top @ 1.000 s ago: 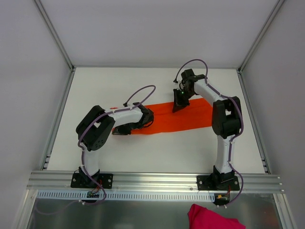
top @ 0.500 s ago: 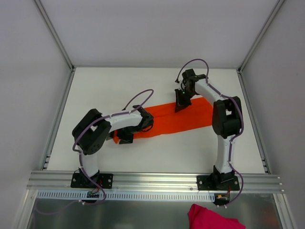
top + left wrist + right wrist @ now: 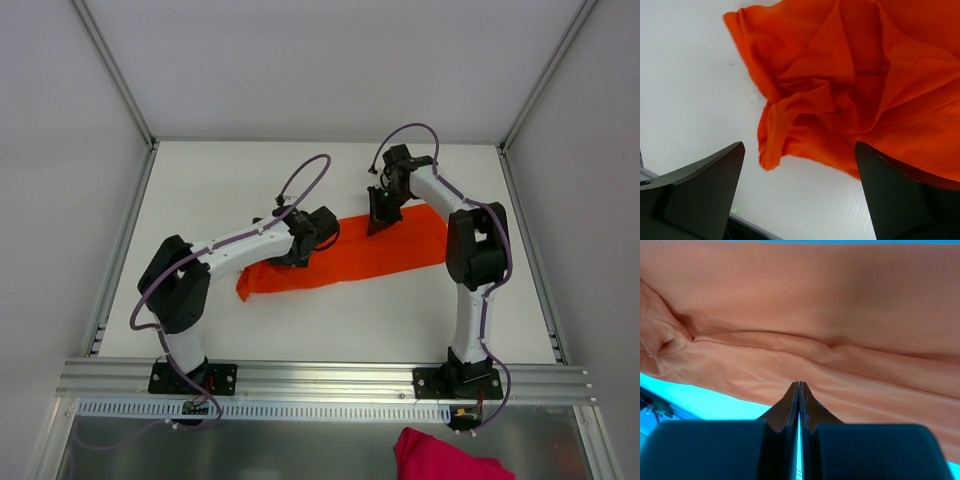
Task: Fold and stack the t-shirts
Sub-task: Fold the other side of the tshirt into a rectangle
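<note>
Hanging over the crumpled end of the t-shirt (image 3: 850, 85), the left gripper (image 3: 799, 145) has its jaws spread wide, with nothing between them. Both fingers (image 3: 700, 192) are clear of the cloth. The bunched orange sleeve end lies ahead of the tips and a little toward the right finger. Bare white table (image 3: 685, 90) shows ahead of the left finger and under the gap.

Right gripper (image 3: 799, 386): jaws pressed fully together, with the tips set down on the fabric at a long crease. Cloth fills the view ahead of the tips and to both sides. Whether a fold is pinched between the tips cannot be made out. The orange reads washed-out peach in this wrist view.

Top view: the shirt lies as one long, narrow, roughly folded strip across the table between the two tools. The right gripper sits at the strip's far edge, partway along. The left gripper is over the strip, short of its loose end. That end trails out past the left gripper toward its own base.

A magenta cloth (image 3: 440, 458) lies behind the right arm's base, beyond the mounting rail (image 3: 320, 378).
</note>
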`<state>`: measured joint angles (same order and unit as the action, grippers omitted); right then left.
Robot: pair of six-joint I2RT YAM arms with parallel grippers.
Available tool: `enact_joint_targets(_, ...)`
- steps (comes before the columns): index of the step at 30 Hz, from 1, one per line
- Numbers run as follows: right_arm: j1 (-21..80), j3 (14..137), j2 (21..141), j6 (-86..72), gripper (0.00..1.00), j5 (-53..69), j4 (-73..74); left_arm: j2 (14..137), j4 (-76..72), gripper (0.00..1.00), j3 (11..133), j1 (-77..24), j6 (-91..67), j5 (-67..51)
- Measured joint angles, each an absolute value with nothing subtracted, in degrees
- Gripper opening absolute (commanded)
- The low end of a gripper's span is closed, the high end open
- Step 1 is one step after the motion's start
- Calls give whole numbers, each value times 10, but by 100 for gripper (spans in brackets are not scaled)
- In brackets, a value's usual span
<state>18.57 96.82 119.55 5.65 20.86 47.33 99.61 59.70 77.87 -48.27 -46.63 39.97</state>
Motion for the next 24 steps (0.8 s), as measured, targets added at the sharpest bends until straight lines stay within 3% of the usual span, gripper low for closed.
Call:
enact_joint_targets(9, 183, 945, 1158, 57, 1, 204, 471, 1129, 590, 88, 807, -483, -456, 408)
enact_joint_targets(24, 180, 938, 1151, 56, 1, 208, 467, 1092, 738, 83, 744, -482, -623, 430)
